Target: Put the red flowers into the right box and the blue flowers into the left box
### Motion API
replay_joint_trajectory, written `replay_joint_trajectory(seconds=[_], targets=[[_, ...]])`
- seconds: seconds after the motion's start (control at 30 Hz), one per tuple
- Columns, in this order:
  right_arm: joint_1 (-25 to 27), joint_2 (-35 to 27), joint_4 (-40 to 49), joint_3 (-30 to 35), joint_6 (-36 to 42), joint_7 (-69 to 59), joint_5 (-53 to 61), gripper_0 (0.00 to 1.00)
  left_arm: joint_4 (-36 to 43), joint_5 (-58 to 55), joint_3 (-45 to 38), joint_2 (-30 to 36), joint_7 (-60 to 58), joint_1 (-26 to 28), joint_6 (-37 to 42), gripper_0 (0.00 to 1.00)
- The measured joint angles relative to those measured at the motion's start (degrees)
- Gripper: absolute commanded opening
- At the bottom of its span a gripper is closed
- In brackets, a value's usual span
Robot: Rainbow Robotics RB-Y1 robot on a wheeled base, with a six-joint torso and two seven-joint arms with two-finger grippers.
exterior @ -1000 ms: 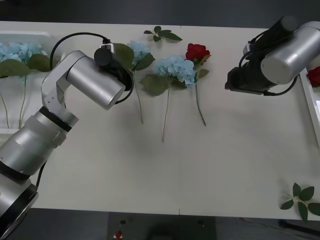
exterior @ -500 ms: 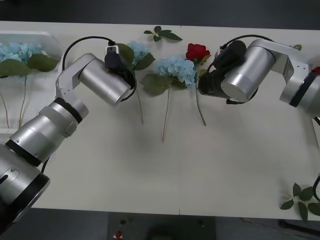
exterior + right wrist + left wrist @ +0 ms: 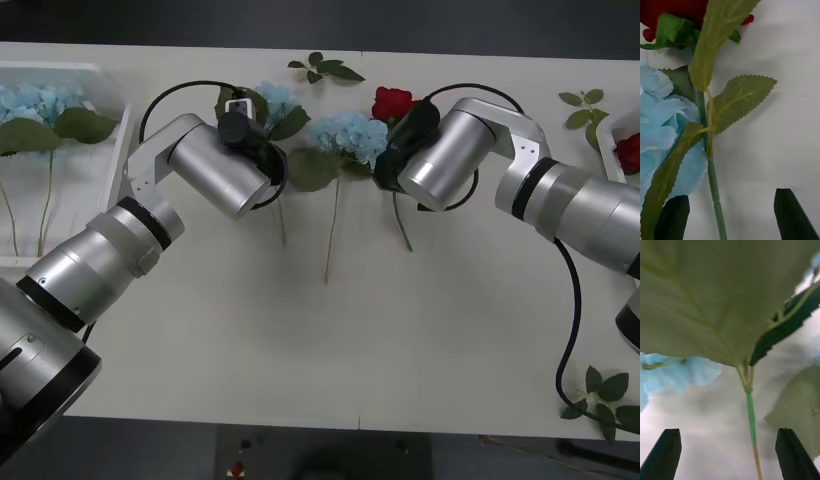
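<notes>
Both arms are built from brushed silver cylinders joined by black rings. Black cables are looped beside each wrist. Black tapered fingers (image 3: pixel 665 453) are fitted to each claw.
</notes>
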State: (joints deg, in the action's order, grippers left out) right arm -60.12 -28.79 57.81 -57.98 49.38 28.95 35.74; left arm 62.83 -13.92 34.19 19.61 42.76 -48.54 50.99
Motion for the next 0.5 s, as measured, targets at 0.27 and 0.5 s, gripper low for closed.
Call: replay_joint_trajectory(seconds=[0.27,0.5], targets=[[0.0,1.87,-2.51,0.0,-2.46,0.0,-2.84,0.66,0.0,0.0,5.95,0.0,-2.3,0.0,-3.14,0.73],[0.0,1.88,-3.34,-0.22,-2.23,0.01,-2.84,0.66,-0.09,0.25,7.85,0.0,-3.4,0.0,-5.78,0.73]])
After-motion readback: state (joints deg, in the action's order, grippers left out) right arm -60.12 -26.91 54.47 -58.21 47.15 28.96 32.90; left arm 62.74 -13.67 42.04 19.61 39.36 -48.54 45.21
